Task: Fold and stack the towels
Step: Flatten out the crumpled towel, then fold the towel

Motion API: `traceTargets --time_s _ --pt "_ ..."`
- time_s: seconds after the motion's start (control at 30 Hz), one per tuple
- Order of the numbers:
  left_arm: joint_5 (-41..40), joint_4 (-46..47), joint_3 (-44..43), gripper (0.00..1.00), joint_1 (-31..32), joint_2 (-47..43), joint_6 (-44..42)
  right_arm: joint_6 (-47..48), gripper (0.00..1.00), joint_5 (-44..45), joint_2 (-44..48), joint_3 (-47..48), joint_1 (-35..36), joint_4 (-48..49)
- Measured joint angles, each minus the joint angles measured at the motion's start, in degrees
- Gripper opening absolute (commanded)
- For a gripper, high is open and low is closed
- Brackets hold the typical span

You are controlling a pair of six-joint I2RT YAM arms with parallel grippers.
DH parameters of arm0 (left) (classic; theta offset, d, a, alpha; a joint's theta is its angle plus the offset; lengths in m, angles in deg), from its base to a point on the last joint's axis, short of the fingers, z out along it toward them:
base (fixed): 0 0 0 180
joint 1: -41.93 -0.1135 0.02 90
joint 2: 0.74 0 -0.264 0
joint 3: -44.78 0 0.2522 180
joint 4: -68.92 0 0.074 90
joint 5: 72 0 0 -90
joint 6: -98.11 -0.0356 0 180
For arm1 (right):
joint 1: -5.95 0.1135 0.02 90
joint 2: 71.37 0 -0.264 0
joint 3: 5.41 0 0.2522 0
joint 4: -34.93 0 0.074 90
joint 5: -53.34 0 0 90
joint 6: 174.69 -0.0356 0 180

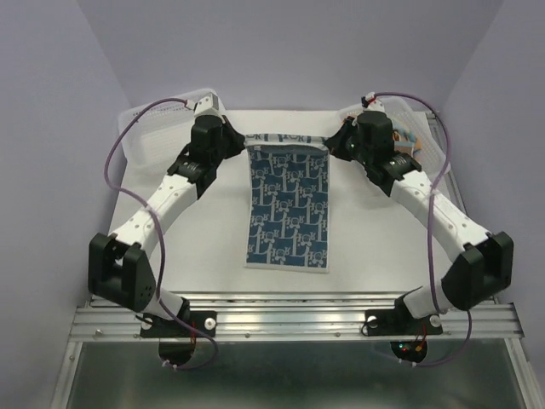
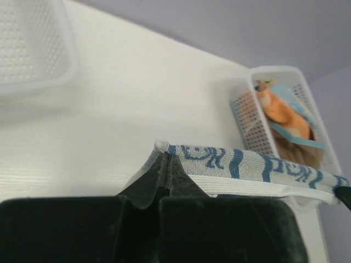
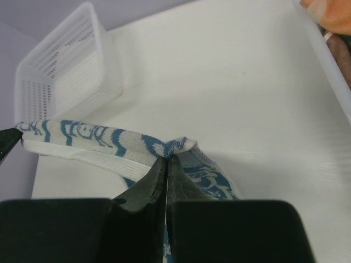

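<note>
The blue-white towel [image 1: 287, 213] is a long rectangle with a dark blue ground and a repeated white print. It lies in the middle of the white table [image 1: 375, 247], between the two arms. Its near part is flat on the table, with the near edge toward the arm bases. Its far edge is raised and stretched as a band between the two grippers. This band shows the pale back side with blue marks, and a white hem under it. The left gripper [image 2: 164, 158] is clenched on the far left corner of the towel, and the right gripper [image 3: 166, 158] is clenched on the far right corner. In both wrist views the fingers press together with the cloth pinched at their tips. A white left basket [image 1: 157, 128] stands at the far left of the table and a right basket [image 2: 248, 118] at the far right. In the right basket there is an orange towel [image 2: 281, 109] together with a light blue towel [image 2: 301, 138], and below them something brownish that I cannot make out. In the top view the arms cover much of both baskets. The wrist views cut off almost all of the flat part of the towel, because the dark fingers fill the lower part of each picture.
</note>
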Motion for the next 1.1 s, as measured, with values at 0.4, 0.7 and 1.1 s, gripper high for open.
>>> traceTargets --time_s 0.4,0.7,1.1 --pt "9.7 3.6 -9.7 0.0 -7.2 24.0 -4.5 1.3 0.01 -14.3 -28.3 10.3 -8.9 7.7" --pt "11.9 6.3 -0.5 0.0 -7.3 20.0 -3.5 1.0 0.01 -19.6 -23.6 5.2 -9.1 6.6" --pt "10.7 8.5 28.5 0.0 -0.7 -7.8 4.7 -3.5 0.01 -24.7 -0.8 -22.6 -5.8 5.1"
